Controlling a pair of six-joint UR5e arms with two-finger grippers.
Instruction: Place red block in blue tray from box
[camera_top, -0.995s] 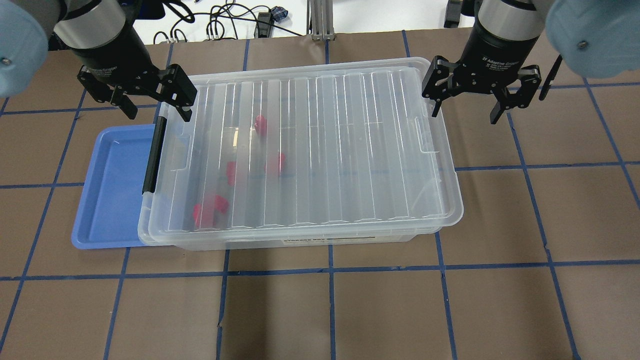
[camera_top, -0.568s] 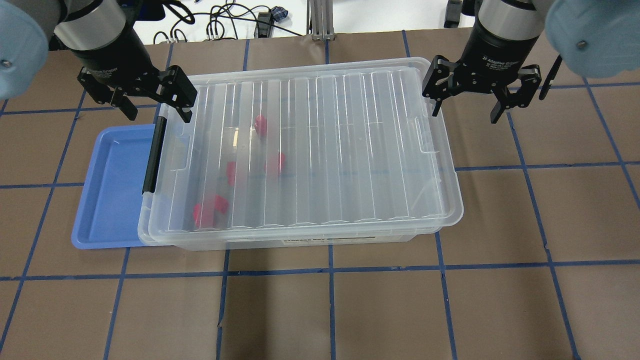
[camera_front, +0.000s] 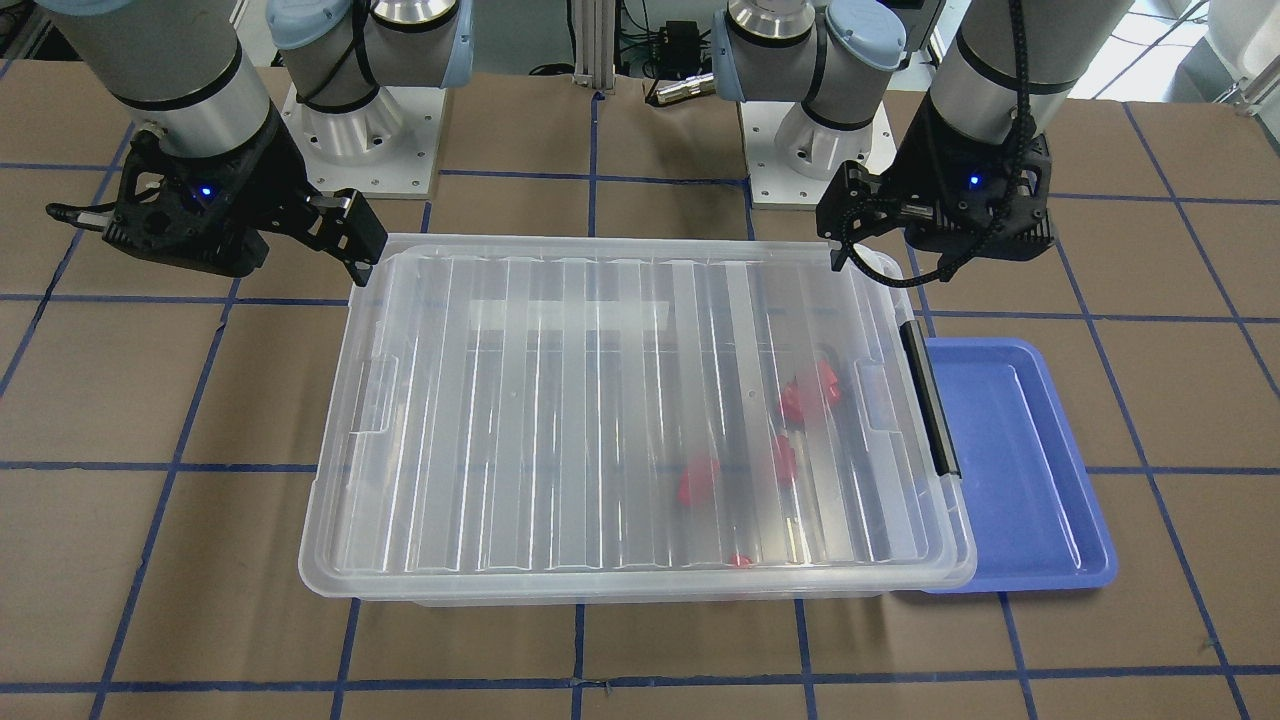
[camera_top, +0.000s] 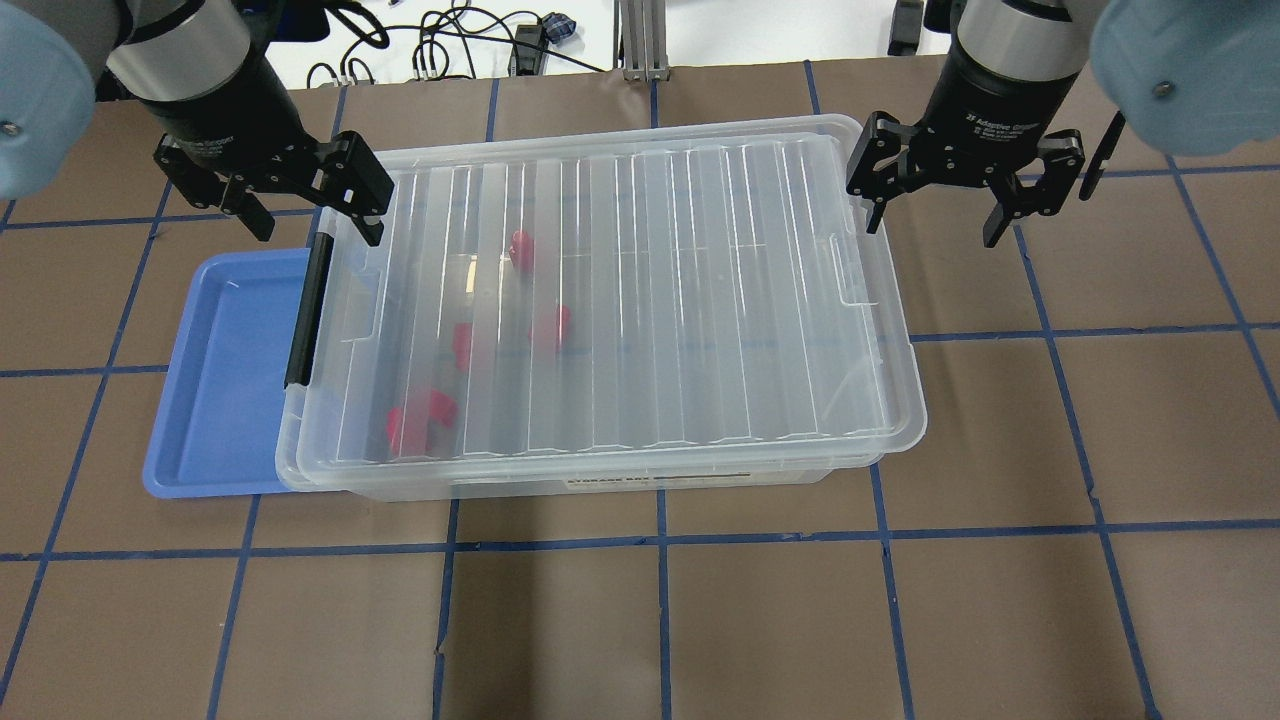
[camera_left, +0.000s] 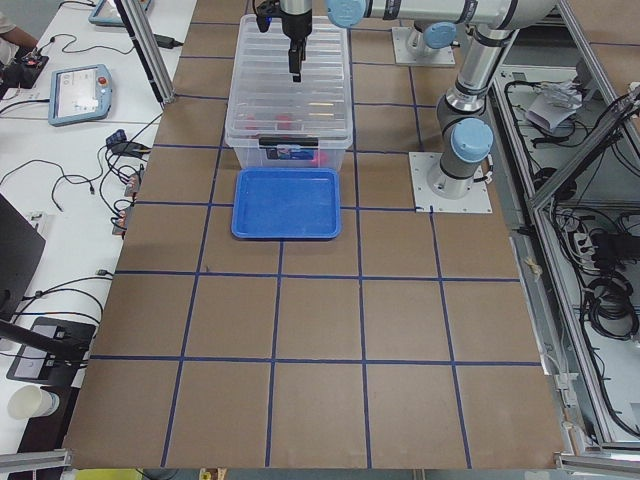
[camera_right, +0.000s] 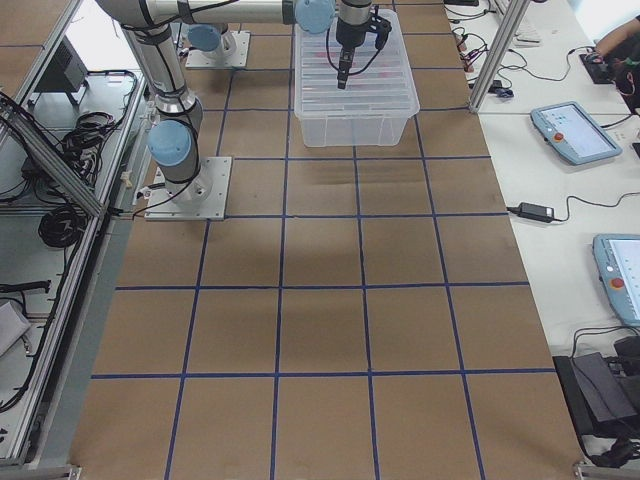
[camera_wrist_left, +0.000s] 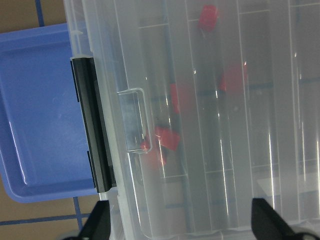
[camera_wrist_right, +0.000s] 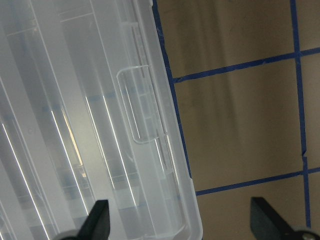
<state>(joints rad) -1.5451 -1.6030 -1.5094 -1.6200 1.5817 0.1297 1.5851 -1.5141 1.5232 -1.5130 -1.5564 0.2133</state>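
The box (camera_top: 880, 300) is a clear bin with its ribbed lid on; its black latch bar (camera_top: 307, 310) is on the short end toward the blue tray. Several red blocks (camera_top: 521, 247) (camera_top: 561, 325) (camera_top: 420, 420) lie inside, blurred through the lid, and show in the left wrist view (camera_wrist_left: 208, 16). The blue tray (camera_top: 225, 380) lies empty against the latch end, its edge under the box rim. My left gripper (camera_top: 317, 228) is open and empty above the box's far corner by the latch. My right gripper (camera_top: 932, 230) is open and empty above the opposite far corner.
The brown table (camera_top: 760, 620) carries a blue tape grid. Cables (camera_top: 450, 50) and an aluminium post (camera_top: 640, 40) sit past the far edge. Both arm bases (camera_front: 360, 130) (camera_front: 820, 140) stand behind the box in the front-facing view.
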